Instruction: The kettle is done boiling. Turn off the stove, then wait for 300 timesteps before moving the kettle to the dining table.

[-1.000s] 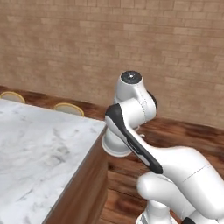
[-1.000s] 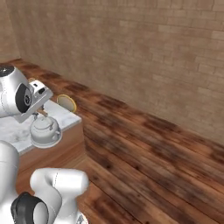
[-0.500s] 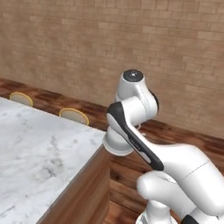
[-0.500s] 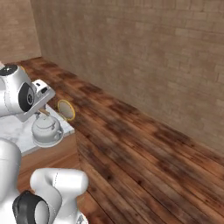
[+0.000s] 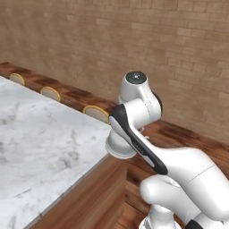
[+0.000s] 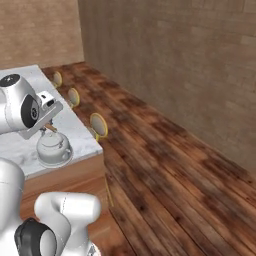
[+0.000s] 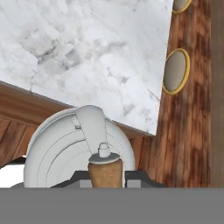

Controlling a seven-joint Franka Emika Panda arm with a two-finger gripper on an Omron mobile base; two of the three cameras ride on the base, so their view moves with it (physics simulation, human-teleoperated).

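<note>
Since a second ago the whole scene has slid as the base drives; the dining table point(image 5: 40, 147) now fills the left of the left view. The gripper point(image 7: 106, 174) is clamped on the kettle point(image 6: 53, 149) handle, left of centre in the right view, fingertips hidden. Three round stools point(image 6: 99, 125) line the table.

You've got the marble top of the dining table point(image 5: 40, 147) across the left and lower left, w/ its brown wooden base point(image 5: 89, 197) showing at the corner near the arm. The white arm point(image 5: 147, 134) rises from lower right, its upper joint over the table's corner edge. Three round stool seats point(image 5: 96, 112) w/ yellow rims line the far side of the table. Wood floor point(image 5: 188, 134) and brick wall point(image 5: 112, 40) behind.
</note>
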